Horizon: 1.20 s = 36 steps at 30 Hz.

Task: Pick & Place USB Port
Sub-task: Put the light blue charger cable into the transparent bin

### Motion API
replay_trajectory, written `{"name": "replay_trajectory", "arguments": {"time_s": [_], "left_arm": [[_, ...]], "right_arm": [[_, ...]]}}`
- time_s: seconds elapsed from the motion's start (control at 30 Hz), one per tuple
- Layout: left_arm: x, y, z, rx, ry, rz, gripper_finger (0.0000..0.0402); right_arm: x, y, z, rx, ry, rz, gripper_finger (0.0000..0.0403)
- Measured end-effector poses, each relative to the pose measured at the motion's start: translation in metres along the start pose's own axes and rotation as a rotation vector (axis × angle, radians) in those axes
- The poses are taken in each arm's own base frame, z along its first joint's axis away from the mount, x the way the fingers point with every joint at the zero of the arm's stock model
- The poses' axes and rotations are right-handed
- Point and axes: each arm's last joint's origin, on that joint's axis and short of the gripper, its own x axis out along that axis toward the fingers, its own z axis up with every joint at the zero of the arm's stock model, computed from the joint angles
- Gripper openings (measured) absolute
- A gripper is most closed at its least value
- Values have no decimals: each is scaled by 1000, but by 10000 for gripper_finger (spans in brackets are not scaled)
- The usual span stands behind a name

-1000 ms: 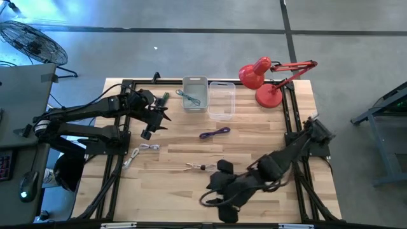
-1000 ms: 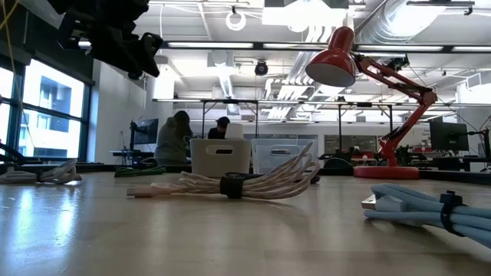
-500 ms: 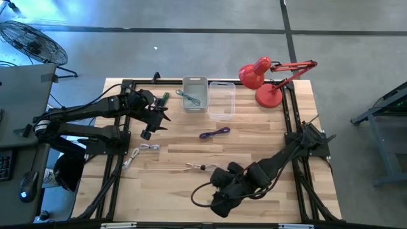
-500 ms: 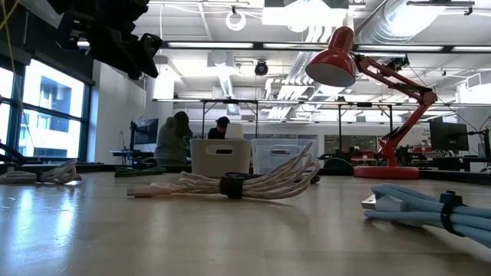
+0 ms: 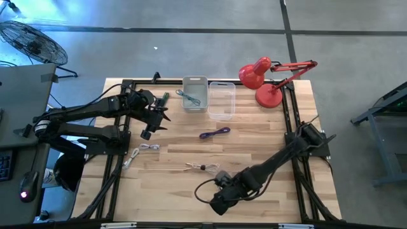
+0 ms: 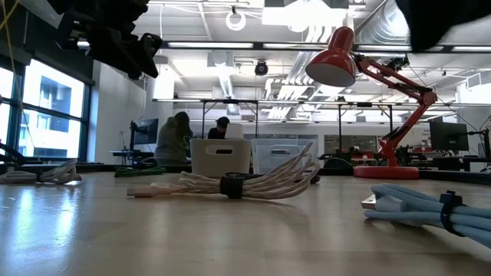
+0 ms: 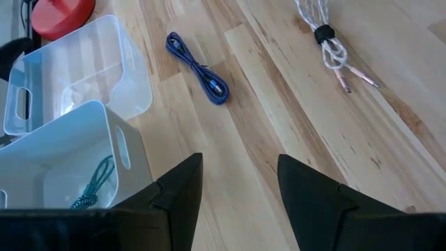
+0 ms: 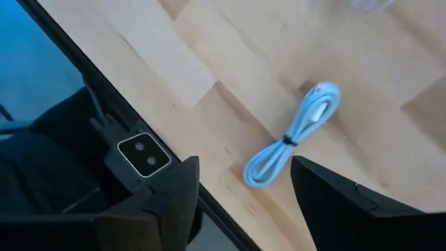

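My right gripper point(image 8: 242, 167) is open above the table's near edge, low in the high view point(image 5: 217, 202). A pale blue coiled USB cable point(image 8: 289, 139) lies flat on the wood between its fingers as the right wrist view shows them; the fingers do not touch it. The same cable shows in the low view point(image 6: 430, 215). My left gripper point(image 7: 239, 164) is open and hangs in the air at the table's left point(image 5: 150, 128). A white bin point(image 5: 195, 93) at the far edge holds a teal cable point(image 7: 94, 183). A clear bin point(image 5: 221, 100) stands beside it.
A purple-blue cable point(image 5: 214, 133) lies mid-table. Two white cables point(image 5: 145, 149) point(image 5: 202, 167) lie nearer the near edge. A red desk lamp point(image 5: 262, 81) stands at the far right corner. A small camera point(image 8: 143, 157) sits at the near edge. People sit in the room beyond point(image 6: 176, 138).
My right arm has stretched out, and its gripper has come down toward the table. A dark part of that arm has come into the top right of the low view. The cables lie as before.
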Motion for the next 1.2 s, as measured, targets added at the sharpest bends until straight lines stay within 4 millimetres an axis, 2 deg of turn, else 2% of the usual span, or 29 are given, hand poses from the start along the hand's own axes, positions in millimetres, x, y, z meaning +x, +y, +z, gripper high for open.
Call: {"name": "replay_trajectory", "arguments": {"time_s": [0.17, 0.37, 0.73, 1.03, 1.2], "left_arm": [[0, 0, 0, 0, 1, -1, 182], [5, -2, -4, -1, 0, -1, 182], [18, -8, -17, 7, 10, -9, 182], [18, -8, -17, 15, 11, -9, 182], [18, -8, -17, 15, 11, -9, 182]], "right_arm": [[18, -14, -2, 45, 47, -15, 216], [29, -21, 0, 49, 47, -15, 185], [30, -21, 8, -2, 34, 14, 140], [30, -14, 8, -84, 18, 85, 143], [31, -17, 8, -60, 37, 53, 151]]}}
